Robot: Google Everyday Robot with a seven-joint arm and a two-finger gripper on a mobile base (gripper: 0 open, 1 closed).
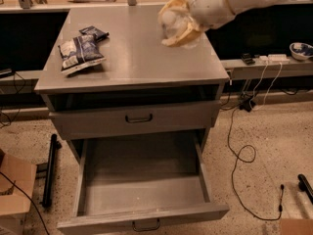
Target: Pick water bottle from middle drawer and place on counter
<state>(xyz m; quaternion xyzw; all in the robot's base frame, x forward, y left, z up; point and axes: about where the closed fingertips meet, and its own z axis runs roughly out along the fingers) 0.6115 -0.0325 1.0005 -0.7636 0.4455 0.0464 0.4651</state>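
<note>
Upper centre, the gripper (180, 26) pinches the water bottle (169, 19) over the counter (132, 58). The middle drawer (142, 196) gapes open below.

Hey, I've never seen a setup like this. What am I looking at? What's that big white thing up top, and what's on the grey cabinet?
The big white thing is a robot's arm, reaching in from the upper right. There is one picture, looking down at the cabinet from in front. At the arm's end is its tan two-finger gripper, which works like a hand. It is closed around a small clear plastic water bottle and holds it just over the right rear of the flat grey metal counter. On the counter's left side lie two crinkly snack bags. Below, a shallow grey drawer front is closed. Under it, the deep grey middle drawer is pulled out, and nothing shows on its floor.
</note>
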